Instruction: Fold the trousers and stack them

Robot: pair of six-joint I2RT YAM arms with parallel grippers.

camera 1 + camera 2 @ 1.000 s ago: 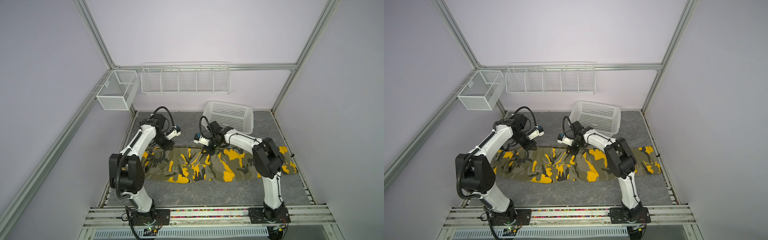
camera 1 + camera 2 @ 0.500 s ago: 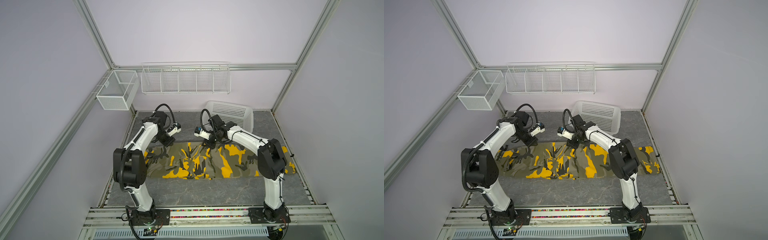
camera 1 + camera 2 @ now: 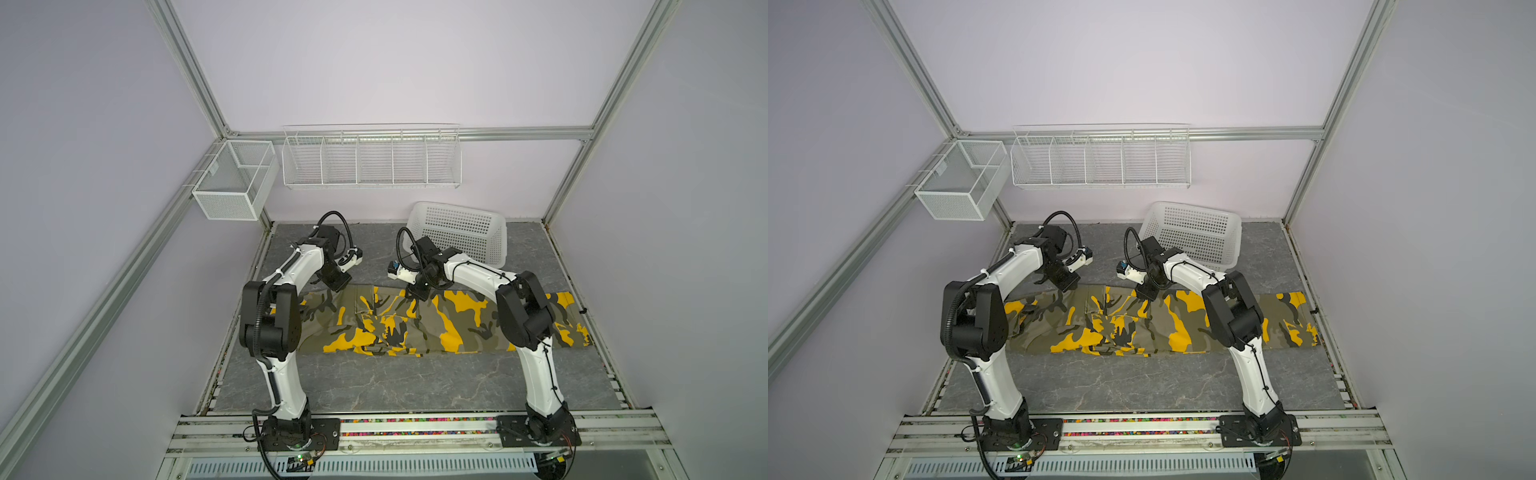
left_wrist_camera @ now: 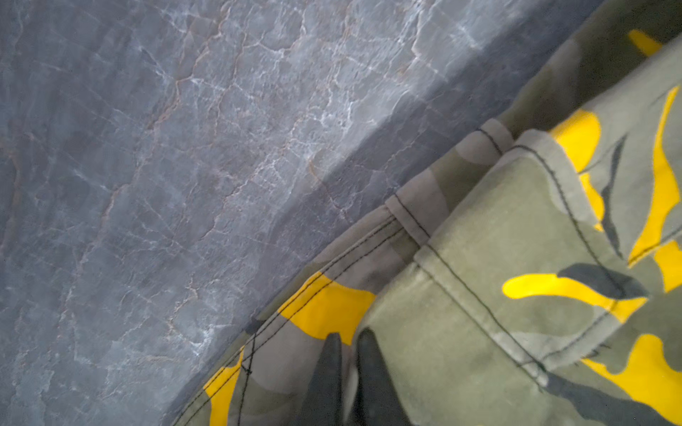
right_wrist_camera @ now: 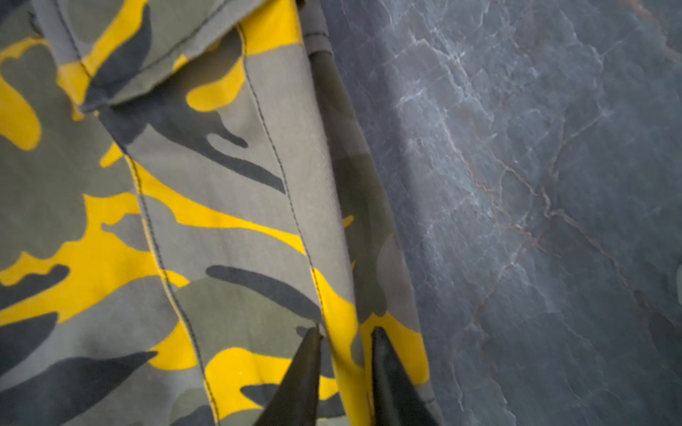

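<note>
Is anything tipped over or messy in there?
Nothing is tipped over: the white basket at the back is standing flat. The trousers lie in a long strip, a bit bunched in the middle.

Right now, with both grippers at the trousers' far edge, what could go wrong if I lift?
The right gripper straddles a folded edge of the trousers; lifting may snag it and open the fold.
The left gripper looks nearly closed on cloth; whether it grips is unclear, so it may drag that layer.
The basket sits close behind the right gripper; backing up could hit it.
</note>
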